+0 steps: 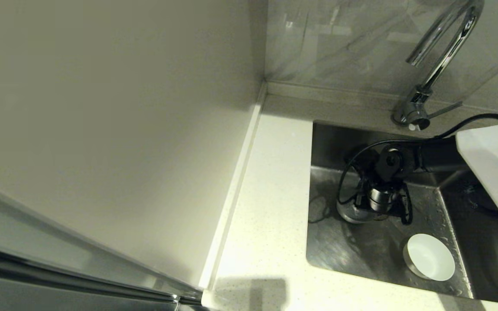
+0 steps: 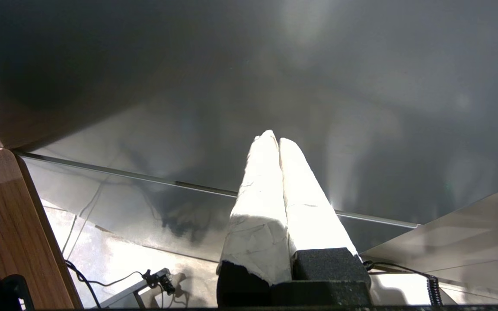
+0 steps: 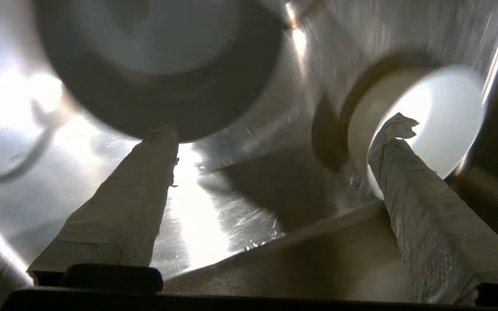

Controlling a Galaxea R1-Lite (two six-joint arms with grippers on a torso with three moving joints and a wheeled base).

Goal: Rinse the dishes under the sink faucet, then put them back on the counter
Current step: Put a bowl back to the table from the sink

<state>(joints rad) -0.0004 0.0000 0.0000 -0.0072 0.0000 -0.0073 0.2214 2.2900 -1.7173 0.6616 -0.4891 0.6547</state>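
right end effector point(image 3: 275, 129): fingers spread wide, holding nothing, down in the stainless steel sink point(image 1: 361, 255)
small round white bowl point(image 1: 429, 256): on the sink floor, near the front edge
left end effector point(image 2: 279, 140): parked, taped fingers pressed together

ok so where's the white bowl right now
In the head view the white bowl sits on the sink floor near its front edge, just right of the open right gripper.

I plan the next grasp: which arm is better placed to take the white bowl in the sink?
Right. Its open claw is inside the sink, near the white bowl. The left claw is nowhere near it.
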